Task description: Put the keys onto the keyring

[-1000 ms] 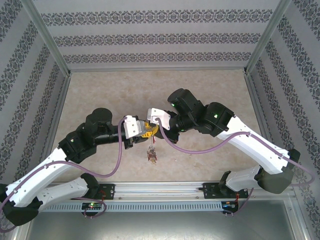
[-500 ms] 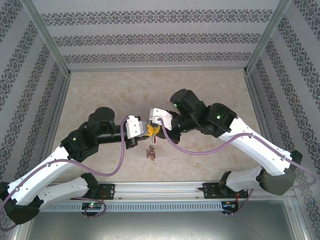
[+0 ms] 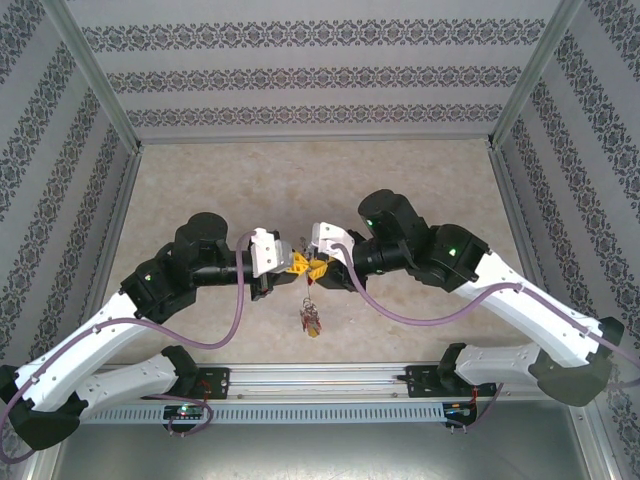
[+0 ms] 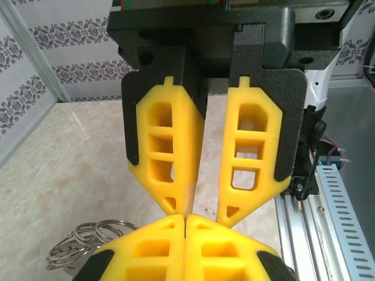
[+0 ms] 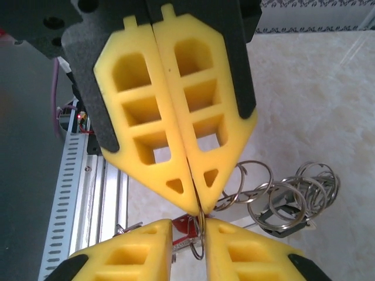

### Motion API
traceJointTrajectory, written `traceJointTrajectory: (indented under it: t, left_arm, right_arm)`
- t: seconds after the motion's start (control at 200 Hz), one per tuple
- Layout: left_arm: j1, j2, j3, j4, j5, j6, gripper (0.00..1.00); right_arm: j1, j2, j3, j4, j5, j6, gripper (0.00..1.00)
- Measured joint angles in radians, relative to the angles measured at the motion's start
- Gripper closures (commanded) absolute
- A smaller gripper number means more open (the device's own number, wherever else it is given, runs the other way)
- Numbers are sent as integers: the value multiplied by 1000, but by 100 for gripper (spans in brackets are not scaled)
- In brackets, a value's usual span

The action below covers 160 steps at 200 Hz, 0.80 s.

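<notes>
In the top view my two grippers meet tip to tip above the table's near middle, the left gripper (image 3: 293, 265) facing the right gripper (image 3: 318, 268). A bunch of small keys (image 3: 311, 321) hangs below them. In the right wrist view my left gripper is shut on the thin grey wire of the keyring (image 5: 201, 227). The right gripper stands open just below it, with the wire and a red-tagged key (image 5: 183, 223) in its gap. In the left wrist view the right gripper shows a clear gap between its fingers. Several strung rings (image 5: 290, 193) hang to one side.
The beige marbled table (image 3: 200, 180) lies inside patterned walls with metal corner posts. A metal rail (image 3: 320, 385) with both arm bases runs along the near edge, close under the hanging keys. Purple cables loop off both arms.
The right arm has shifted right, so the two grippers now meet tip to tip rather than overlapping. The hanging key bunch sits a little lower and further right.
</notes>
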Motion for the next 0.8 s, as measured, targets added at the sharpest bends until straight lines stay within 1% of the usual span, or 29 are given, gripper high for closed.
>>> traceJointTrajectory:
  t: [0.265, 0.52, 0.799]
  left_arm:
    - [19, -3, 0, 20, 37, -28, 100]
    - [35, -21, -4, 32, 47, -49, 100]
    - [54, -41, -35, 90, 71, -83, 100]
  right_arm:
    - [-27, -24, -64, 79, -39, 54, 88]
    - [-40, -27, -89, 137, -78, 84, 89]
    - [-46, -31, -114, 174, -114, 113, 81]
